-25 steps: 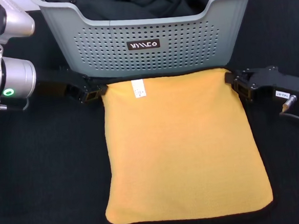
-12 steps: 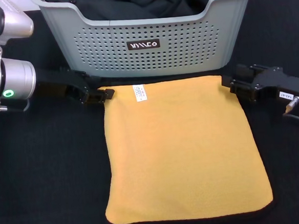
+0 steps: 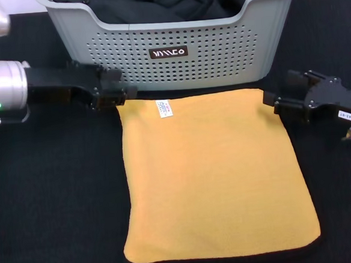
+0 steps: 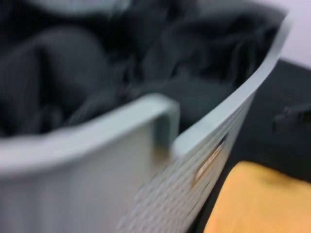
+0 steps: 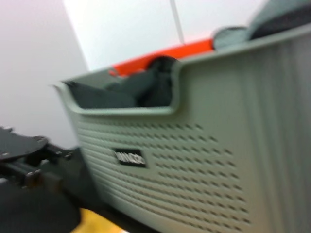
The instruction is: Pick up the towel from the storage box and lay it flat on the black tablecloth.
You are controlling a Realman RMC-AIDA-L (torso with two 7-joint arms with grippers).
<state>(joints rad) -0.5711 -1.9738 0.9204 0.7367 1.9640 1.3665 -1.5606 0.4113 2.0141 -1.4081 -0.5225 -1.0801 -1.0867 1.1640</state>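
Observation:
The orange towel (image 3: 211, 174) lies flat on the black tablecloth (image 3: 53, 194) in front of the light grey storage box (image 3: 176, 53). A white label (image 3: 163, 108) shows near its far edge. My left gripper (image 3: 116, 95) is open just off the towel's far left corner, raised and holding nothing. My right gripper (image 3: 275, 103) is open beside the far right corner, clear of the cloth. The left wrist view shows the box (image 4: 160, 184) and a towel corner (image 4: 257, 204). The right wrist view shows the box wall (image 5: 204, 145).
Smooth black fabric with folds (image 3: 172, 2) fills the box and also shows in the left wrist view (image 4: 73, 73). The box stands close behind both grippers. Bare tablecloth lies to the left and right of the towel.
Both grippers let go of the towel's far corners. The far edge dropped flat onto the cloth. The left gripper rose and drew back; the right gripper shifted slightly outward.

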